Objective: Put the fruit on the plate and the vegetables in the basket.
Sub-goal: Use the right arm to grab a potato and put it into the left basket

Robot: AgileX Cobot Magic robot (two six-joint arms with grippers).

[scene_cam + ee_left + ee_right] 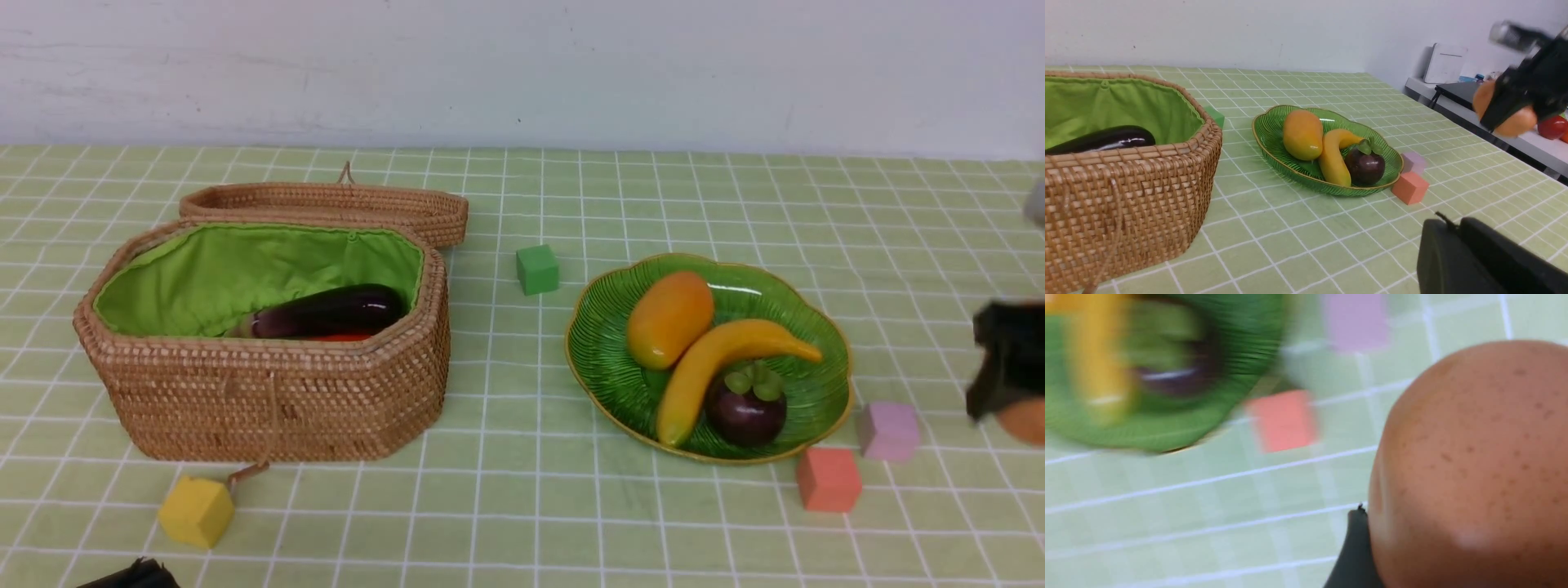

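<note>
Checked cloth, right claw around potato

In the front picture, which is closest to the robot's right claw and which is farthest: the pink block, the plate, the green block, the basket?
Counting from the right gripper, which holds the potato at the table's right edge:
1. Pink block, just to its left.
2. Plate, middle right, with the fruit.
3. Green block, past the plate's far left side.
4. Basket, far left.

Plain white scuffed wall ahead of me, pale green white-gridded tablecloth below, grey side shelf (cluttered, blurred) to my right
</note>
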